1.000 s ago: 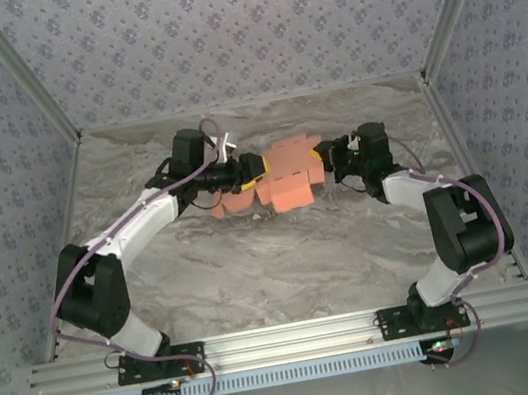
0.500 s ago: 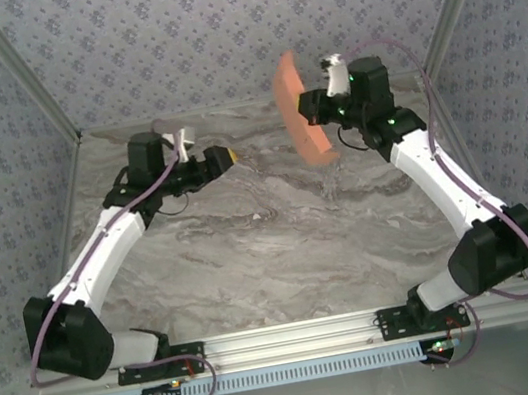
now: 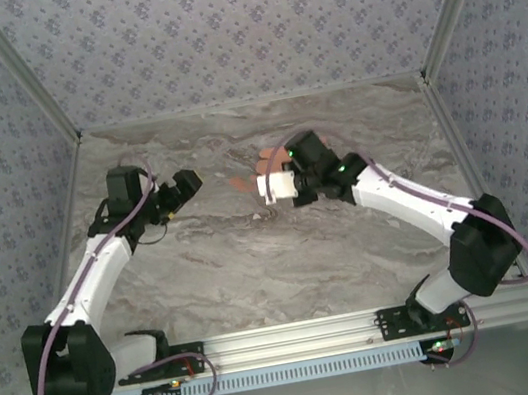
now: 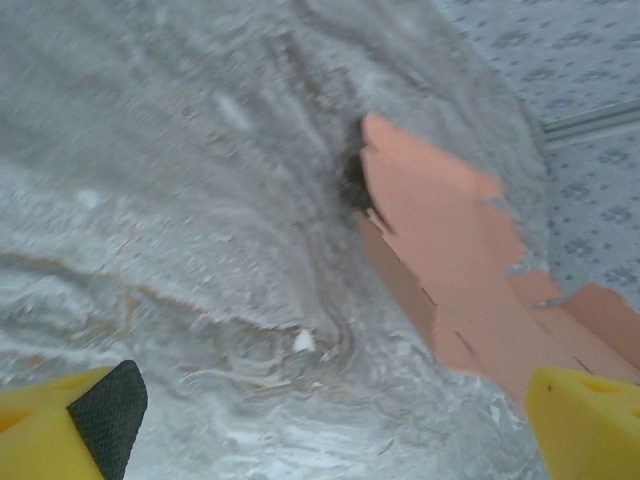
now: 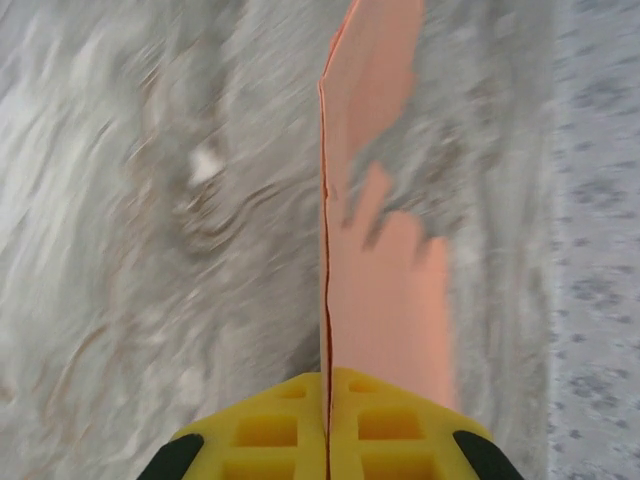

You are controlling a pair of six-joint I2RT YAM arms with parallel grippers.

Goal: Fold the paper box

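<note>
Looking at the top view first: left hand (image 3: 184, 183) sits at 9 o'clock of the paper box (image 3: 240, 181), apart from it, with its jaws spread wide and nothing between them. The right arm (image 3: 396, 198) comes in from 4 o'clock and its wrist covers most of the box, so I see just salmon scraps poking out at the wrist's 10 o'clock side, a bit toward 12 o'clock of the table (image 3: 256, 270) middle. I can't tell from here whether the sheet touches the table.

Left wrist view: two yellow fingers (image 4: 70, 425) show in the bottom corners, far apart, with bare marble between. The box is an unfolded die-cut sheet with notched flaps, running from centre out to 4 o'clock. There's a dark shadow under its 11 o'clock edge. A small white speck (image 4: 303, 342) lies on the table near it.

Right wrist view, blurry: right hand (image 5: 327, 385) is pinched tight on the box's near edge. The sheet stands edge-on, running to 12 o'clock, with flaps spreading toward 2 o'clock.
</note>
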